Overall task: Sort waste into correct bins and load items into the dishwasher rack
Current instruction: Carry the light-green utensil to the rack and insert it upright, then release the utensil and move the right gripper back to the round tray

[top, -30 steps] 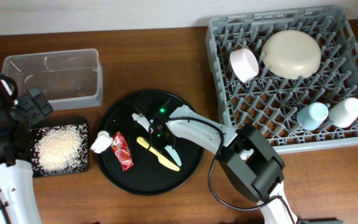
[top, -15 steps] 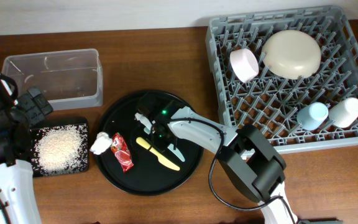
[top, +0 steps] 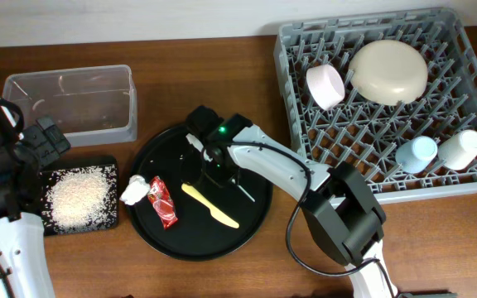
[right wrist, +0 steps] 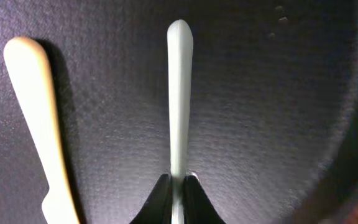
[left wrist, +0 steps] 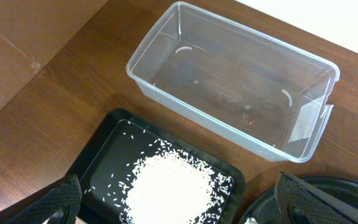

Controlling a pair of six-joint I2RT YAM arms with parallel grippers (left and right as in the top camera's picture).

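1. Nearest the robot, the yellow utensil (top: 210, 207) lies flat on the round tray (top: 251, 222), with the red wrapper (top: 163, 201) to its left. The white tissue (top: 134, 191) sits at that tray's left rim.
2. Just beyond, the right gripper (right wrist: 179, 186) is pinched tight on one end of the green utensil (right wrist: 179, 93) over the round tray. The utensil runs nearly parallel to the yellow one. Whether it is lifted clear, I cannot tell.
3. To the left, the rice (top: 77, 199) is heaped in the flat black tray (left wrist: 104, 155). The left gripper (left wrist: 179, 186) hovers above it, fingers spread wide and holding nothing.
4. Behind that tray stands the clear tub (left wrist: 229, 81).
5. Farthest right, the rack (top: 363, 178) holds the blue cup (top: 416, 153) and white cup (top: 460, 149) near its front. The bowl (top: 325, 85) and pink cup are at its back.
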